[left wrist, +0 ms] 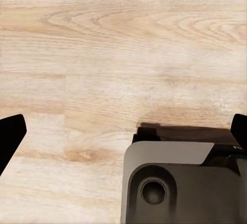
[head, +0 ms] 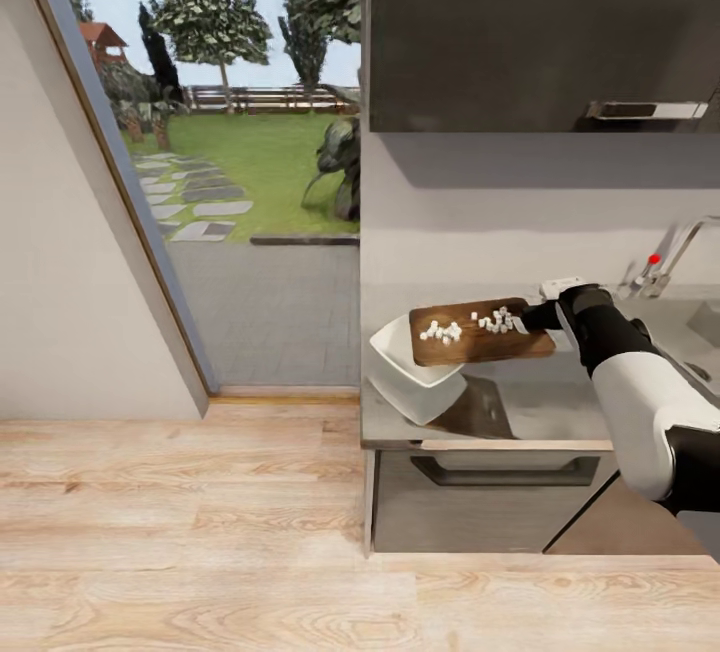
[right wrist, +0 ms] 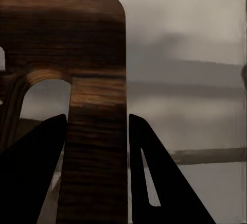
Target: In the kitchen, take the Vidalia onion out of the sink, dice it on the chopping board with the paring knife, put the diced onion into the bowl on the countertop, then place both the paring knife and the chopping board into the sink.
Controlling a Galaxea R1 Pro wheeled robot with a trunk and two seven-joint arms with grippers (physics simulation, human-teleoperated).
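While the right tool (right wrist: 98, 170) gripped the handle end of the rectangular brown wooden chopping board (head: 482, 331), its long axis ran leftward over the grey bench (head: 560, 402), whitish onion dice (head: 470, 325) nearing the tilted white squarish bowl (head: 410, 372) below.

Dark upper cabinet (head: 540, 27) on wall; garden trees (head: 210, 17), paving stones (head: 200, 202) outside.

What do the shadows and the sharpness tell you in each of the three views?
Head view: the lifted chopping board throws a dark shadow on the countertop beside the bowl, and the picture is mostly sharp. Right wrist view: the board's handle bar is crisp between the right hand's fingers; the background is soft and hazy. Left wrist view: evenly lit wood floor, faint shadow.
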